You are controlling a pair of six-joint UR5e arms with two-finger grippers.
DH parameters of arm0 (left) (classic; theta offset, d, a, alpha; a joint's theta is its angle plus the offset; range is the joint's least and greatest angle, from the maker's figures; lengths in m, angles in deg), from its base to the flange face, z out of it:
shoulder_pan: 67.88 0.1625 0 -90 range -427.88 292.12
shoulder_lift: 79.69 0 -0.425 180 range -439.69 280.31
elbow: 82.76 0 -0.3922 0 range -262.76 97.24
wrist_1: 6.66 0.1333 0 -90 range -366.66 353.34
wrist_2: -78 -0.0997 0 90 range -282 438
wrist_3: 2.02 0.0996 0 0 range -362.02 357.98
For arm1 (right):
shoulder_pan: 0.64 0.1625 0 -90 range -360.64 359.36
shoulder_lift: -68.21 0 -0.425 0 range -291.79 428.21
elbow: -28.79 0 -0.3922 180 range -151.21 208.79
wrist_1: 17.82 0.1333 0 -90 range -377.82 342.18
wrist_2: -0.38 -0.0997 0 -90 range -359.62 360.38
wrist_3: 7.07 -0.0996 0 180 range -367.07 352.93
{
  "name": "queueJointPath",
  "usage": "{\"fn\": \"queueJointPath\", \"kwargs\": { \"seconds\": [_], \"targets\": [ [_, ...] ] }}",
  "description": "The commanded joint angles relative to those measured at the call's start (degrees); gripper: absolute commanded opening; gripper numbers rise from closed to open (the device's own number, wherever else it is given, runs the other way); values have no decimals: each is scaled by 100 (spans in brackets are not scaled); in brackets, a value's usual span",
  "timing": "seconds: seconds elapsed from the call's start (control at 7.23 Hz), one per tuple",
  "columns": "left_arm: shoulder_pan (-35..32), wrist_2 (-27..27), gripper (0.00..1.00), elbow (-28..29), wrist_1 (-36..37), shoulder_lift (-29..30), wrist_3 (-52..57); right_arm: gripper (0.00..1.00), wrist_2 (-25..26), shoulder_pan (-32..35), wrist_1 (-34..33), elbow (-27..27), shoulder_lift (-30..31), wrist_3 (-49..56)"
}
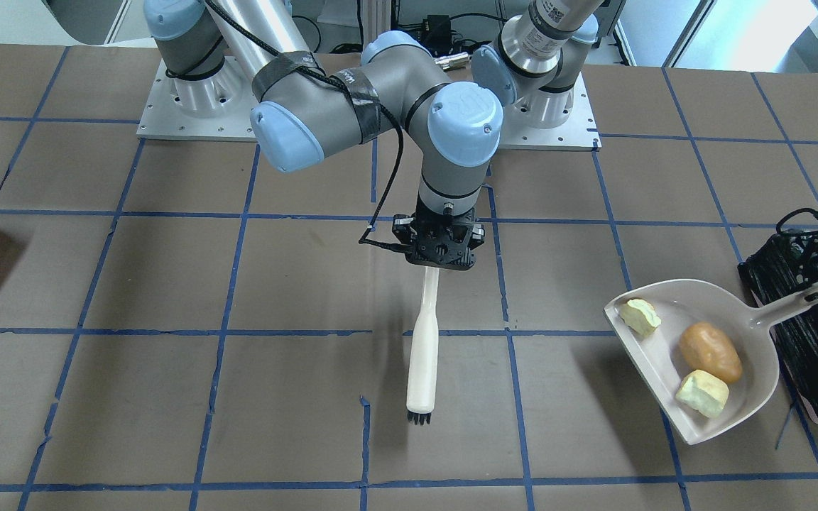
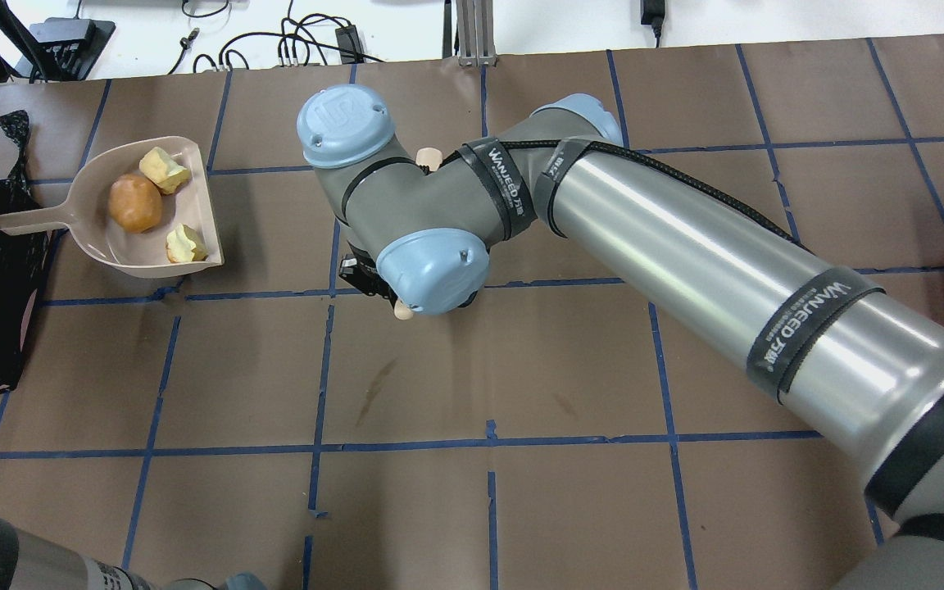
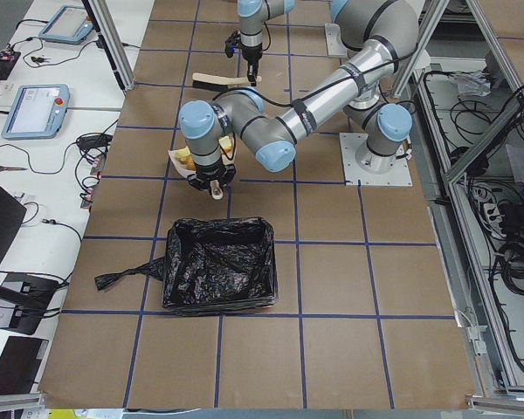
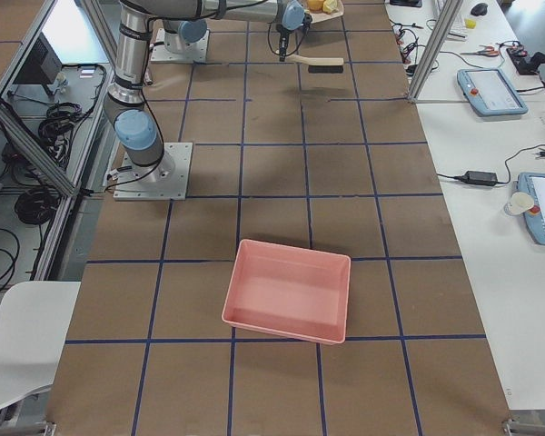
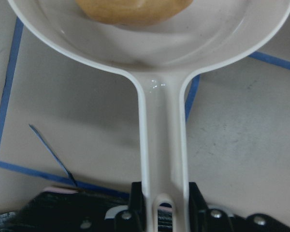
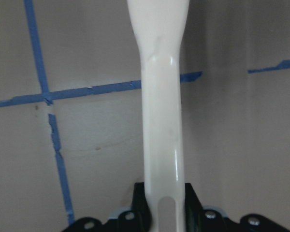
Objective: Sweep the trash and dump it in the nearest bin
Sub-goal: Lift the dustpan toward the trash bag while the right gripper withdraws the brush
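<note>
Fingers (image 5: 137,203) of the left gripper (image 5: 164,195) clamp the dustpan (image 1: 664,355) by its handle end; we count all the trash (image 1: 709,351) inside the pan, an orange-brown lump and two pale yellow chunks; the black-bagged bin (image 1: 817,348) sits just beside, its bag under the handle; well apart, the right gripper (image 1: 439,250) is closed on the brush (image 1: 423,355); sweeping looks finished to us, so dumping is due; next we must lift the pan level, carry it over the bag's mouth, then tip.
</note>
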Motion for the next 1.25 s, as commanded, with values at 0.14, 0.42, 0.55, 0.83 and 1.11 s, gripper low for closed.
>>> {"fn": "queueJointPath", "kwargs": {
  "seconds": [0.14, 0.42, 0.55, 0.83, 1.11],
  "targets": [
    [863, -6, 0, 938, -1053, -162, 673, 6, 291, -84, 98, -356, 195, 49],
    [1478, -130, 0, 1715, -1478, -21, 773, 6, 422, -93, 160, -697, 265, 49],
    [1681, -139, 0, 1805, -1452, -2, 965, 6, 405, -154, 151, -1030, 483, 179],
    [2181, -305, 0, 1858, -1043, -2, 1352, 6, 309, -155, -224, -1620, 862, 242],
    [2568, -323, 0, 1989, -995, 76, 1301, 6, -40, -6, -480, -1972, 1160, 216]
  ]
}}
